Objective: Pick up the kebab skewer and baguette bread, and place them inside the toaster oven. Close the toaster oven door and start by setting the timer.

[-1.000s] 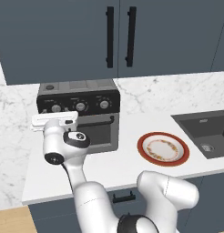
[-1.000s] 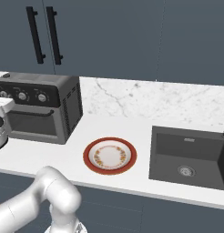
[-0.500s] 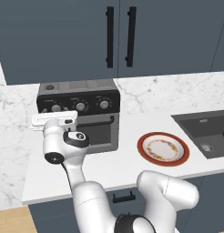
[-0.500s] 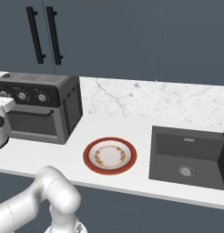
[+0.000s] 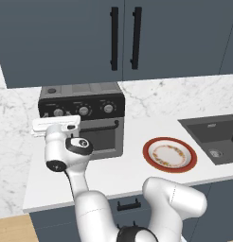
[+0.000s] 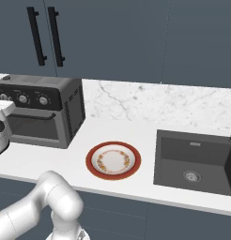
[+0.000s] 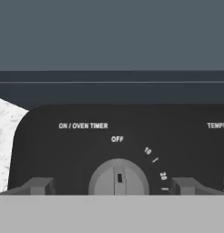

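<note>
The toaster oven (image 5: pixel 83 120) stands at the left end of the white counter (image 5: pixel 118 170), backed against the marble wall under the dark upper cabinets (image 5: pixel 123 38), and its door (image 5: pixel 97 138) is shut, with the black bar handle across the top of the glass. The gripper (image 7: pixel 116 185) sits level with the black control panel, its fingertips (image 7: pixel 38 185) spread wide apart on either side of the leftmost knob (image 7: pixel 118 177), touching nothing that can be seen; that knob's mark points at OFF on the timer scale. In the left base view the white hand (image 5: pixel 56 125) covers the left part of the door, just in front of the oven's face. To the oven's right lies a red-rimmed plate (image 5: pixel 169 154) with nothing on it, well apart from the oven, and beyond that a dark sink (image 6: pixel 195 157) is sunk into the counter. Bare counter runs between oven and plate and along the front edge. Left of the oven a narrow strip of counter ends at the marble wall (image 5: pixel 14 123).
</note>
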